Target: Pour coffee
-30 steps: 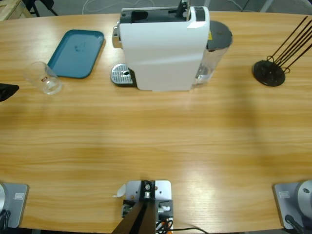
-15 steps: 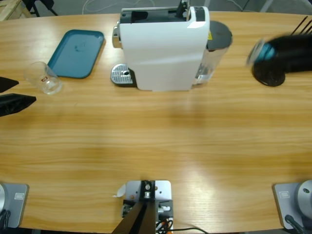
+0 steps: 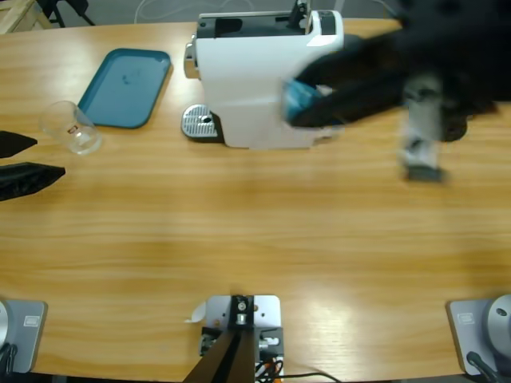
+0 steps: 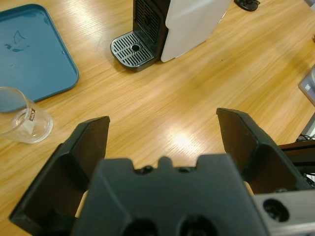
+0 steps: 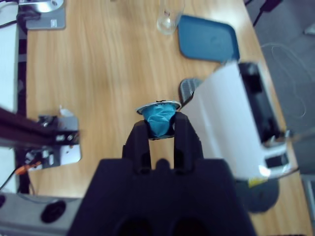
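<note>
No coffee is in view. A white coffee machine (image 3: 255, 80) stands at the table's back middle, its metal drip tray (image 3: 200, 124) to its left. My right gripper (image 3: 311, 104) hangs blurred in front of the machine, shut on a blue capsule (image 5: 158, 117) with a silver rim. My left gripper (image 3: 48, 158) comes in at the left edge with its jaws open and nothing between them. An empty clear glass tumbler (image 3: 73, 128) with a small red mark stands just beyond the left gripper (image 4: 162, 118), to its left in the left wrist view.
A teal tray (image 3: 128, 86) lies at the back left, beside the tumbler (image 4: 22, 123). The right arm (image 3: 423, 72) covers the table's back right. A black stand (image 4: 248, 4) sits to the right of the machine (image 4: 189, 19).
The right arm has swept in from the right edge to the machine's front, carrying the blue capsule. The left gripper has come a little further in from the left edge.
</note>
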Motion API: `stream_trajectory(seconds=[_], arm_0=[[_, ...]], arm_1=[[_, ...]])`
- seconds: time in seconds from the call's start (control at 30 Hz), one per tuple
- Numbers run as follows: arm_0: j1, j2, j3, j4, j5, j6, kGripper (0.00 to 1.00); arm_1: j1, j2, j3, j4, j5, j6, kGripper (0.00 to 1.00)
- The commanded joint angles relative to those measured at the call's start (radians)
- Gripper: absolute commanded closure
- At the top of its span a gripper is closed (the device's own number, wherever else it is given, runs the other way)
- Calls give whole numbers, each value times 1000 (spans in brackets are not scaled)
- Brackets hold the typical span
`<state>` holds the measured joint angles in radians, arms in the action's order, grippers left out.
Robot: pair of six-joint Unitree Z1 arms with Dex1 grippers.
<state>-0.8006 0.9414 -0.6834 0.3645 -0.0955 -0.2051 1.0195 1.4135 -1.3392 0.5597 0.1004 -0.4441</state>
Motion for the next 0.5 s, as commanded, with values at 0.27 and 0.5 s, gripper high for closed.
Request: stream_trajectory(seconds=[0.27, 0.5], arm_0=[[24, -29, 31, 42, -11, 1, 59], [41, -38, 31, 53, -12, 3, 63]], arm_1=[[-31, 358, -308, 92, -33, -235, 1000], [-148, 382, -356, 88, 4, -272, 1000]])
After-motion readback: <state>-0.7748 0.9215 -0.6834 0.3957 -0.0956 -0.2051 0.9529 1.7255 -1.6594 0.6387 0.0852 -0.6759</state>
